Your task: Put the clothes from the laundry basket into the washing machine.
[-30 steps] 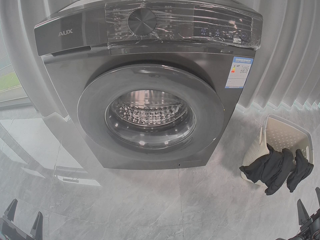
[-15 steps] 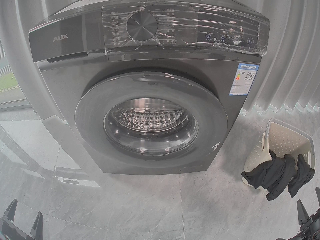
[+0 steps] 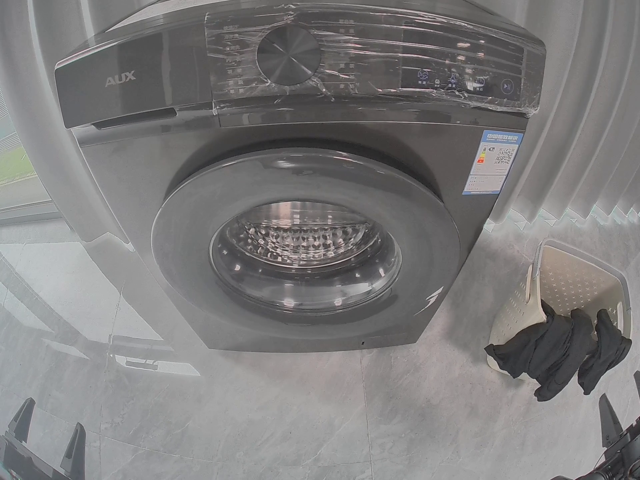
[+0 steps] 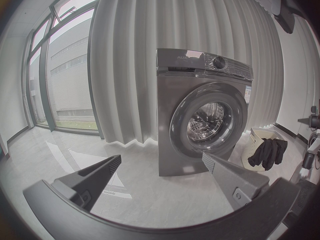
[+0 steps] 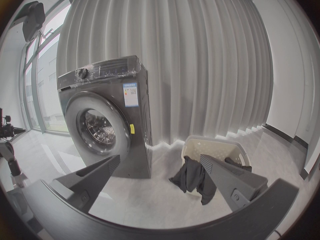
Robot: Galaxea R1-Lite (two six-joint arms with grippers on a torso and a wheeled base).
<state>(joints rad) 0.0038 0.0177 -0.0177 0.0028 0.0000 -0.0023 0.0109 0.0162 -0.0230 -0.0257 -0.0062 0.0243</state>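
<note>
Dark clothes (image 3: 557,355) hang over the basket (image 3: 580,281) rim, on the floor right of the closed washer (image 3: 300,168); left gripper (image 4: 160,157) and right gripper (image 5: 160,157) low, fingers (image 4: 96,174) spread apart, empty.

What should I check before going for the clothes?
1. Washer door open for loading: not ok, it is shut.
2. Clothes exposed for a grasp: ok, draped over the basket rim.
3. Left claw open and empty: ok.
4. Right claw open and empty: ok.
5. More clothes deeper in the basket: cannot tell.
</note>
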